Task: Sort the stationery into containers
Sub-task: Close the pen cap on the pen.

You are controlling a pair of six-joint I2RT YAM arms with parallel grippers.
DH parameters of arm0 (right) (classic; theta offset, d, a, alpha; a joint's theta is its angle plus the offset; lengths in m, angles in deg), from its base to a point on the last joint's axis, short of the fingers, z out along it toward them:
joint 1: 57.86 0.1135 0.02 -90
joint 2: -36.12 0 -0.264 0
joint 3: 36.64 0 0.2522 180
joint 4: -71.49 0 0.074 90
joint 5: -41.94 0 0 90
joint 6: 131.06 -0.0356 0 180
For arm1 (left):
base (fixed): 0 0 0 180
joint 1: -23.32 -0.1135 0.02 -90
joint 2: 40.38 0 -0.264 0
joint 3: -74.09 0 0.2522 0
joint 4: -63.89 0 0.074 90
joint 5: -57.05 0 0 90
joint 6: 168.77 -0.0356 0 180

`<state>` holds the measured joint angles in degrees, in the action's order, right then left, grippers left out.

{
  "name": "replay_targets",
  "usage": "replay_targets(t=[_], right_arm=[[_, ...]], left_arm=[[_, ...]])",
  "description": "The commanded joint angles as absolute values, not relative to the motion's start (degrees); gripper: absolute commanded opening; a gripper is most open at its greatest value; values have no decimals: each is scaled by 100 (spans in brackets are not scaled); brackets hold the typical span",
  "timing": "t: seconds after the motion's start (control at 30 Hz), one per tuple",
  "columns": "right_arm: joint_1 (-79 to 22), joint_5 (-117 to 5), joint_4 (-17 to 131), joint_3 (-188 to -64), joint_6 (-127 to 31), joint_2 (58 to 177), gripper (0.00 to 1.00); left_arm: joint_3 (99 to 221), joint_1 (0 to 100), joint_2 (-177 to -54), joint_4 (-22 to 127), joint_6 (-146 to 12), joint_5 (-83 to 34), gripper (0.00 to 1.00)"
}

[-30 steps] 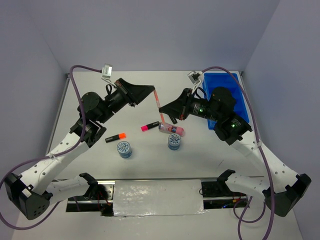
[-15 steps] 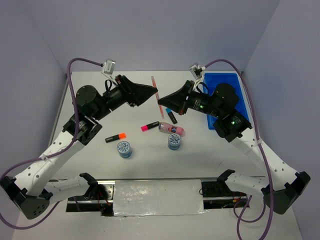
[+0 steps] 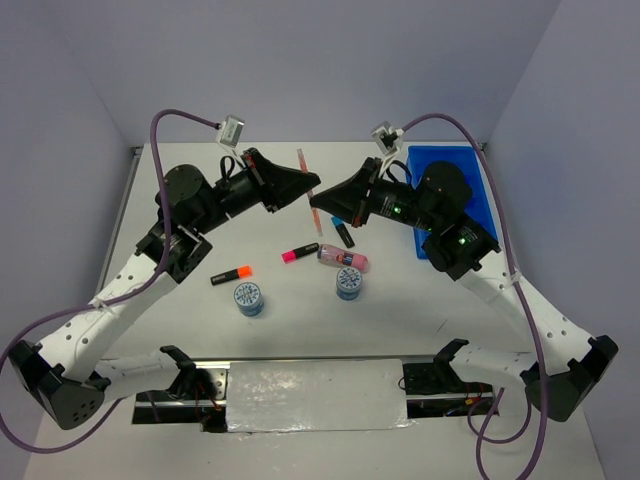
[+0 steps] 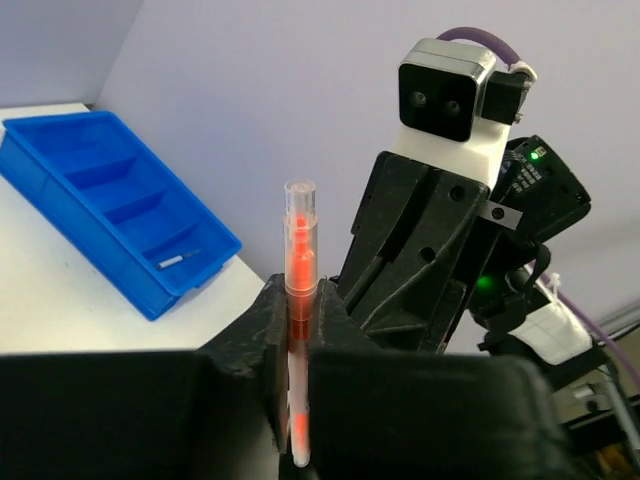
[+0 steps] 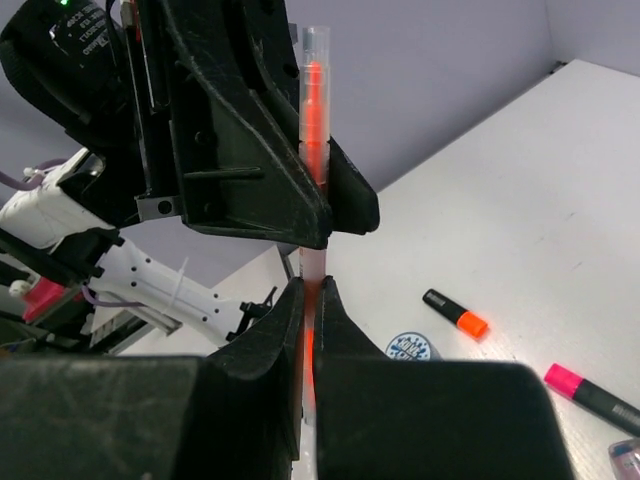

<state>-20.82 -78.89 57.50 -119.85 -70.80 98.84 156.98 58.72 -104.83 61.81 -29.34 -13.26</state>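
Observation:
A thin clear pen with an orange core (image 3: 303,165) is held above the table between both arms. My left gripper (image 3: 311,186) is shut on its upper half, as the left wrist view shows (image 4: 297,300) with the pen (image 4: 299,240) upright between the jaws. My right gripper (image 3: 319,206) is shut on its lower half (image 5: 309,290), where the pen (image 5: 314,90) also shows. The blue divided tray (image 3: 445,150) stands at the back right, partly hidden by the right arm.
On the table lie an orange-capped highlighter (image 3: 232,273), a pink-capped one (image 3: 299,253), a blue-capped one (image 3: 342,231), a pink tube (image 3: 343,259) and two patterned discs (image 3: 248,297) (image 3: 348,282). The tray (image 4: 110,210) holds a small white item (image 4: 178,260).
The right gripper and the pen have risen and moved slightly toward the back. The right gripper is still over the table, clear of the blue-capped highlighter.

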Motion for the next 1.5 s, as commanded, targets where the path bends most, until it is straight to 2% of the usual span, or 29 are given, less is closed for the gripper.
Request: replay_targets(t=[0.0,0.13,0.2,0.27,0.3,0.33,0.43,0.47,0.5,0.53,0.57,0.63,0.67,0.77,0.83,0.9,0.97,1.37,1.4,1.43,1.47], right_arm=[[-1954,-8075,5966,-12379,-6945,9896,0],[-1997,-8514,5984,-12344,-6778,9957,46],[-2033,-8855,5905,-12466,-6778,10115,48],[-2033,-8989,5913,-12528,-6787,10195,44],[-2033,-9016,5948,-12546,-6795,10238,38],[-2033,-9051,5966,-12563,-6778,10239,26],[-2033,-8972,5887,-12625,-6725,10239,0],[-2033,-8929,5835,-12634,-6708,10230,0],[-2033,-8893,5826,-12634,-6690,10213,0],[-2033,-8867,5817,-12634,-6690,10204,0],[-2033,-8832,5817,-12625,-6681,10204,0],[-2033,-8709,5817,-12581,-6690,10177,0],[-2033,-8665,5704,-12520,-6690,10151,0],[-2033,-8708,5720,-12432,-6734,10116,0],[-2024,-8761,5738,-12397,-6769,10107,0],[-2015,-8849,5755,-12309,-6822,10081,0],[-1989,-8866,5755,-12309,-6813,10054,0],[-1971,-8858,5545,-12344,-6646,10010,0],[-1963,-8849,5510,-12361,-6629,10028,0],[-1963,-8849,5500,-12388,-6620,10037,0],[-1954,-8849,5483,-12396,-6602,10037,0]], left_arm=[[15957,5874,-10533,6437,-3034,-1045,0],[16308,5874,-10682,6340,-3235,-589,0],[16405,5874,-10744,6305,-3324,-204,0],[16511,5874,-10788,6340,-3385,44,0],[16555,5874,-10814,6279,-3420,176,0],[16590,5874,-10823,6305,-3447,264,0],[16678,5874,-10832,6156,-3570,353,0],[16722,5874,-10841,6068,-3622,353,4],[16792,5874,-10832,5850,-3762,309,10],[16801,5874,-10806,5770,-3807,170,23],[16827,5874,-10780,5673,-3851,64,59],[16959,5874,-10718,5401,-4036,-208,84],[17003,5874,-10700,5330,-4080,-305,85],[17249,5874,-10683,5119,-4351,-701,82],[17425,5840,-10726,5057,-4388,-860,77],[17617,5804,-10867,5031,-4388,-886,74],[17723,5787,-10990,5030,-4388,-895,68],[17672,5760,-11113,5153,-4186,-790,49],[17636,5760,-11105,5232,-4151,-781,45],[17610,5760,-11105,5267,-4124,-764,35],[17592,5760,-11122,5276,-4089,-755,32]])
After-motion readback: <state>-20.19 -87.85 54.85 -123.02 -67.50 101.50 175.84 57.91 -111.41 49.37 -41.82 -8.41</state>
